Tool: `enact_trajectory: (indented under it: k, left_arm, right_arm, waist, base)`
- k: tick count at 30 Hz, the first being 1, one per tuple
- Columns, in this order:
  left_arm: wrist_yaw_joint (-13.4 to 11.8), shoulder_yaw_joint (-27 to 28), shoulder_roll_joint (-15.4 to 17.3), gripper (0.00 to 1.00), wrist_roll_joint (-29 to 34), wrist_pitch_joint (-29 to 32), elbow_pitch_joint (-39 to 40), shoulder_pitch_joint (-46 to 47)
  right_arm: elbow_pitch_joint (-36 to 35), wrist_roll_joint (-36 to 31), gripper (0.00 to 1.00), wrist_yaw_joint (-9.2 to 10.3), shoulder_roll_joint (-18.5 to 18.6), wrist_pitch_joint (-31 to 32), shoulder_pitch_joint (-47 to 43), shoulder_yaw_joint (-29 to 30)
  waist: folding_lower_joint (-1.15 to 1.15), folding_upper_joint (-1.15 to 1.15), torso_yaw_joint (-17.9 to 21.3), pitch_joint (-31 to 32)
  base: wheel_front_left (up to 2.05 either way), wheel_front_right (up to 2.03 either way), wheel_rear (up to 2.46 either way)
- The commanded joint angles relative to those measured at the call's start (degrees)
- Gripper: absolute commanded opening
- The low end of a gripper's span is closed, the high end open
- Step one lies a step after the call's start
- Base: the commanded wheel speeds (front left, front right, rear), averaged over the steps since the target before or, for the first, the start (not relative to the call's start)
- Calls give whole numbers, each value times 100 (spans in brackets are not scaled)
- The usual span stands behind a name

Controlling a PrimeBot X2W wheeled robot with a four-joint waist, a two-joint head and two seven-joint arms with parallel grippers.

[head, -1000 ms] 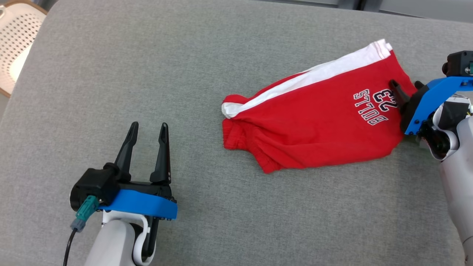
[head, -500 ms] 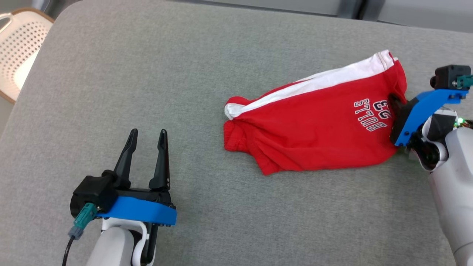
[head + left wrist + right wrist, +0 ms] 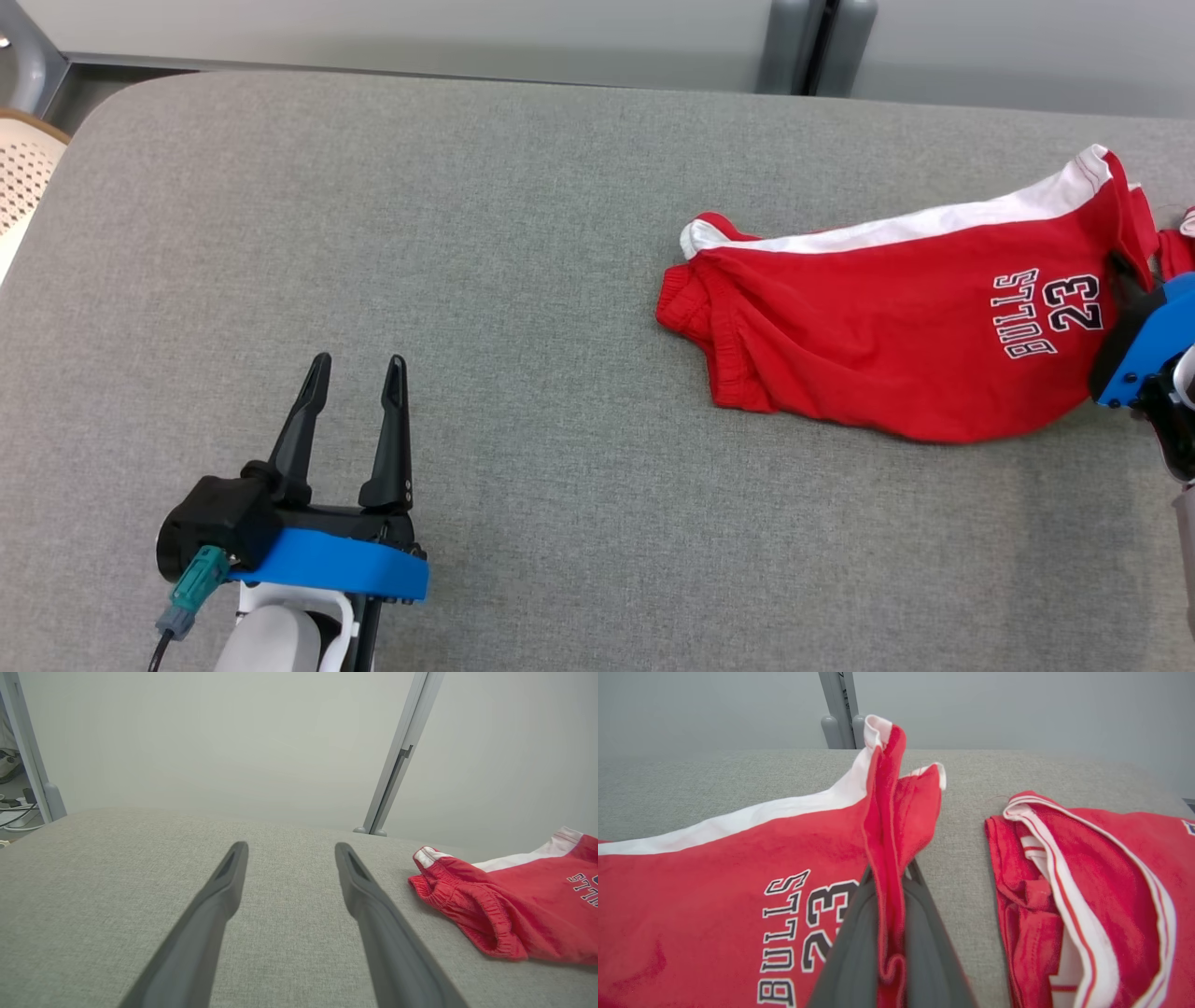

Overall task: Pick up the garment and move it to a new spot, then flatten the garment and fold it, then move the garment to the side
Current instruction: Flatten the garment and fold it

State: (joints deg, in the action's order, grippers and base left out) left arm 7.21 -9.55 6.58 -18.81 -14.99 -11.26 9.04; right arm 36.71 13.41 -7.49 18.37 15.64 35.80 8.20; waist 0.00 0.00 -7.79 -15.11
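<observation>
Right gripper [image 3: 891, 877] jaws clench the red shorts [image 3: 896, 317] by the hem.
Left gripper [image 3: 359, 359] jaws gape empty over the grey worktop [image 3: 467, 233] where the shorts lie; a pale wall [image 3: 187, 742] stands behind.

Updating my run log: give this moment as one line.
right fingers: shut on shorts edge | left fingers: open, empty | shorts: mostly on table

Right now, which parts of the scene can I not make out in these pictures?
- Tips of the right gripper: right wrist view, buried in the hem of the red shorts it grips.
- Second red garment: right wrist view, cut off by the right and bottom edges; kind unclear.
- Shorts' print: left wrist view, cut off by the right edge.
</observation>
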Motion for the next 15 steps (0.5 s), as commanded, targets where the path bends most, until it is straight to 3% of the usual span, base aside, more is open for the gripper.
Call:
enact_trajectory:
  k: [1,8,15]
  left_arm:
    - [41,6,37,100,21,-23,29,-46]
    - [41,-57,12,100,-33,-23,28,-56]
    - [41,-133,12,100,-63,-23,4,-100]
  right_arm:
    - [-161,-88,0,-1,-70,47,-109,59]
    - [-1076,-486,0,-1,-447,585,-230,-28]
    - [-1535,-586,0,-1,-902,1088,-35,-885]
  waist:
    - [0,0,20,35]
    - [0,0,-80,113]
    - [0,0,-223,192]
  base:
    - [0,0,0]
    - [0,0,0]
    - [0,0,0]
